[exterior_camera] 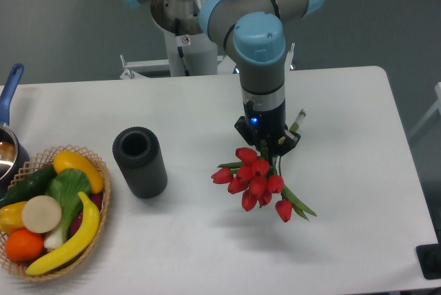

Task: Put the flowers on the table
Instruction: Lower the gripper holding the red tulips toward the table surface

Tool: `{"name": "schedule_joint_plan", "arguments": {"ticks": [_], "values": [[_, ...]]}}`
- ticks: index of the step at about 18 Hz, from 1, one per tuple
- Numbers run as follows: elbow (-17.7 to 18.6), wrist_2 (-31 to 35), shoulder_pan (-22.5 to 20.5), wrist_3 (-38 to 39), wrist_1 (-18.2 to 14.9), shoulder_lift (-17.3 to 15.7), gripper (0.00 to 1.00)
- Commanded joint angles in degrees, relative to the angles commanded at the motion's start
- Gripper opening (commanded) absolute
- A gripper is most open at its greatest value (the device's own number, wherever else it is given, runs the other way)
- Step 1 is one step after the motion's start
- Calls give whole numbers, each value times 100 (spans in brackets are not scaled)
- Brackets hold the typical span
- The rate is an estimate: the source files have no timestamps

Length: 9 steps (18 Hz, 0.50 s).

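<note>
Dark vase (140, 162), produce basket (96, 164), pot (8, 145)

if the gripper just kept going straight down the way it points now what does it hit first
The gripper points down and is shut on the flowers, so those tulips would probably press into the table first. Depth is hard to judge.

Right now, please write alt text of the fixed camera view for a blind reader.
The robot arm's tool holds a bunch of red tulips over a white table. A dark ribbed cylinder vase stands left of them, and a wicker basket of fruit and vegetables sits at the left edge.
</note>
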<state>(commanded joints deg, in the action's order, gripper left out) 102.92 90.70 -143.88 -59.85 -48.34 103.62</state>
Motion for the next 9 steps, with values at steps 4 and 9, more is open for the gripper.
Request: {"name": "schedule_joint_plan", "arguments": {"ticks": [4, 9], "values": [[9, -9, 9, 0, 26, 105, 3], [18, 0, 79, 26, 35, 272, 4]]}}
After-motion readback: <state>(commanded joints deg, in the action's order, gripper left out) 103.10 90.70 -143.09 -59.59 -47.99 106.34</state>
